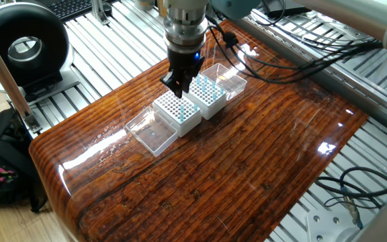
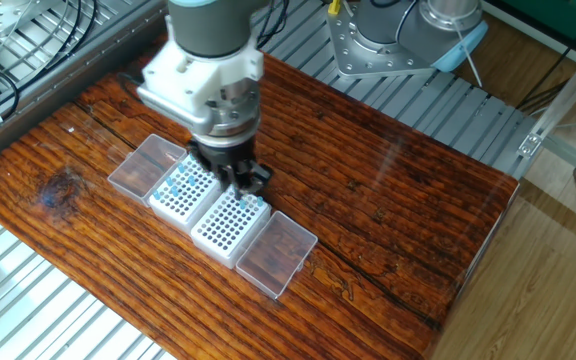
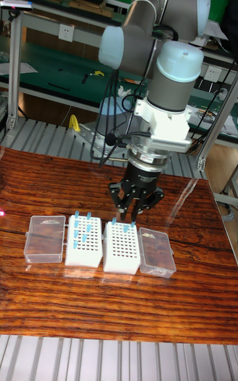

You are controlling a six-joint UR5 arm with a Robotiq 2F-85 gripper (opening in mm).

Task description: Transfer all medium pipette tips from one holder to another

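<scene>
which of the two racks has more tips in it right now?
The rack next to the gripper, not under it: blue tips are scattered across its grid. The other rack shows only a few along its back edge.

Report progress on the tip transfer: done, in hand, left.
Done: a few medium pipette tips stand in the back row of the receiving holder.
In hand: the gripper hangs above that holder's back edge; whether it carries a tip cannot be told.
Left: several tips remain scattered in the source holder, so most of the job is ahead.
</scene>
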